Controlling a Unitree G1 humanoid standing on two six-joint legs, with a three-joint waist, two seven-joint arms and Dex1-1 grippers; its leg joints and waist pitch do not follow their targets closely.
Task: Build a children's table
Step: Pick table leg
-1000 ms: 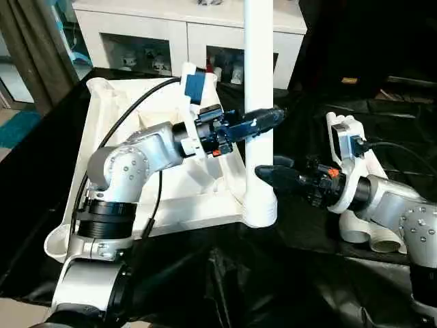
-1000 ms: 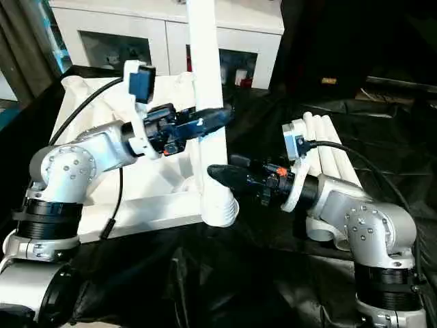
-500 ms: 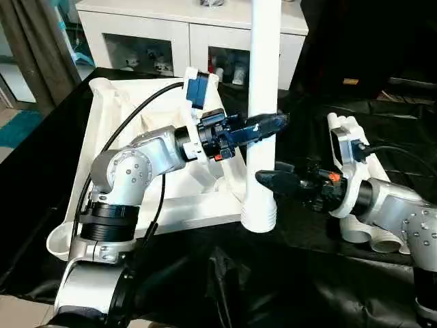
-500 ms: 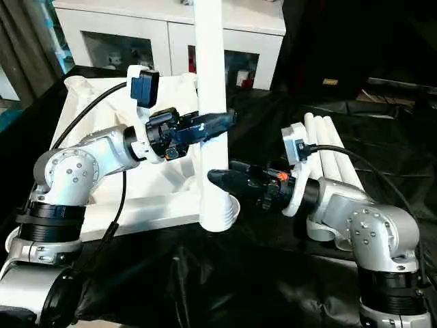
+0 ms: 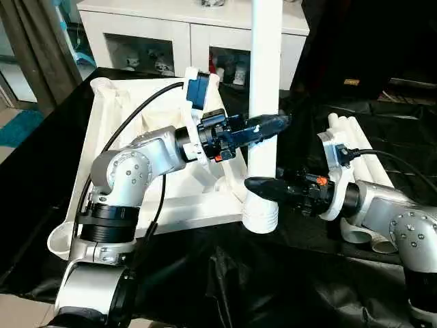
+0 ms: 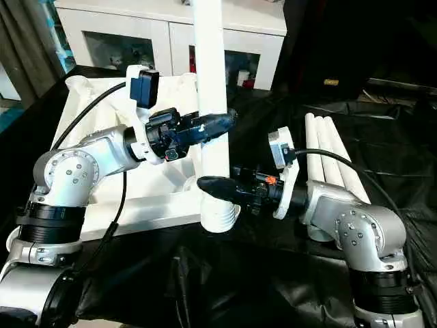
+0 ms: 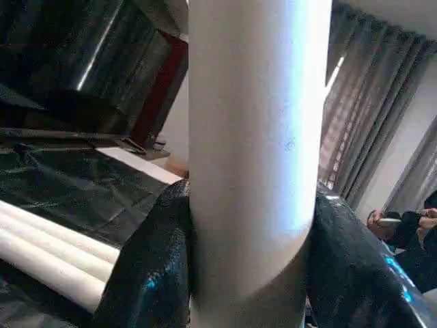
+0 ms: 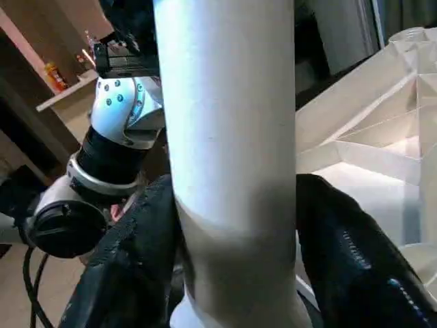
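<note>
The white tabletop (image 5: 116, 137) lies upside down on black cloth, ribbed underside up. One white table leg (image 5: 265, 68) is held upright in the air at its near right corner. My left gripper (image 5: 268, 124) is shut on this leg at mid-height, its fingers (image 7: 150, 266) pressed against both sides. Lower down, just above the leg's lower end, my right gripper (image 5: 258, 184) reaches in from the right. It is shut on the same leg, with its black fingers (image 8: 130, 266) flanking the tube.
Three spare white legs (image 6: 326, 154) lie side by side on the black cloth behind my right arm. A white glass-door cabinet (image 5: 171, 34) stands behind the table. A dark curtain (image 5: 27, 48) hangs at the far left.
My right gripper has pushed further left, so its fingers now reach around the leg's lower part. The left gripper keeps its hold and the leg stays upright.
</note>
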